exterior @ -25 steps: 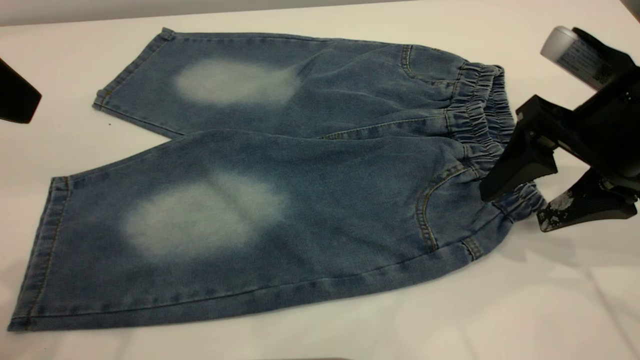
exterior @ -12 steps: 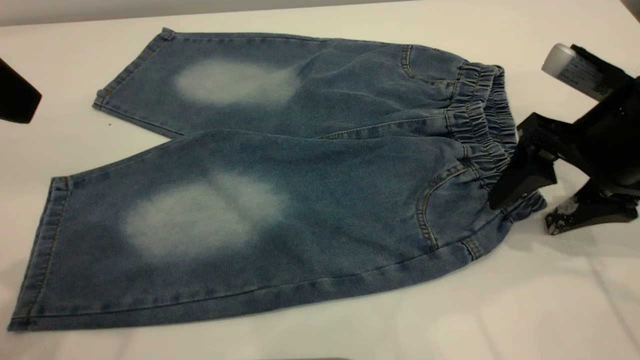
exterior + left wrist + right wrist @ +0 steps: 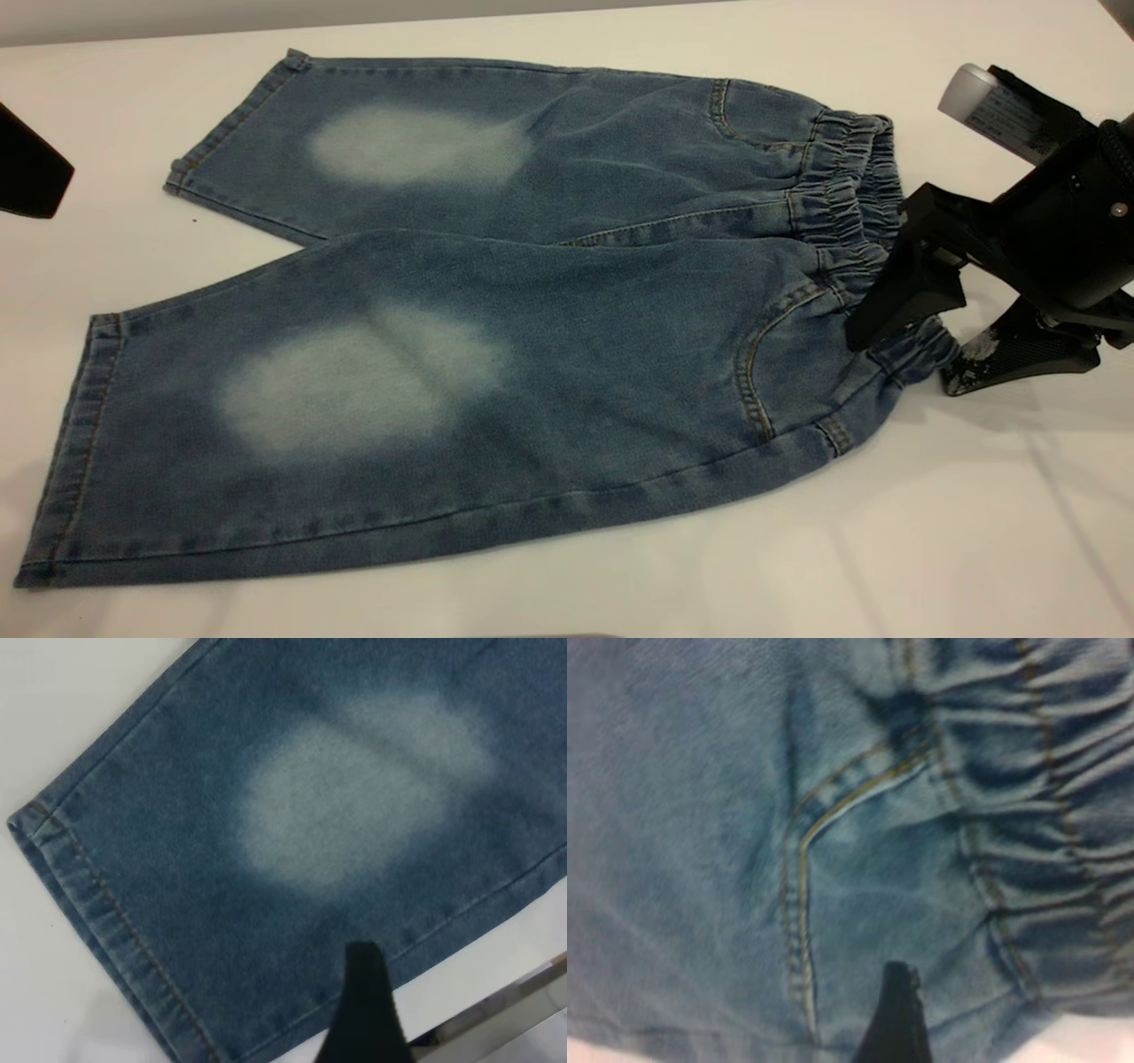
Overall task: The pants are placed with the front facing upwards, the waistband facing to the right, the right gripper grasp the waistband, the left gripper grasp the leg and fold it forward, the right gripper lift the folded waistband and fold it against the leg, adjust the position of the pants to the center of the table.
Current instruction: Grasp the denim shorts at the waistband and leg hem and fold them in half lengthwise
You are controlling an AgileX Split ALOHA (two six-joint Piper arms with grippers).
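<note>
Waistband (image 3: 850,221) between the open right claw's (image 3: 899,359) fingers.

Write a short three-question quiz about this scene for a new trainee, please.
1. True or false: the pants are already folded in half.
2. The right end effector is at: A the waistband; B a leg hem; C a faded patch.
3. Fill in: the right end effector's jaws are ____, while the left end effector sits left of the pants.
Key: 1 false; 2 A; 3 open.
</note>
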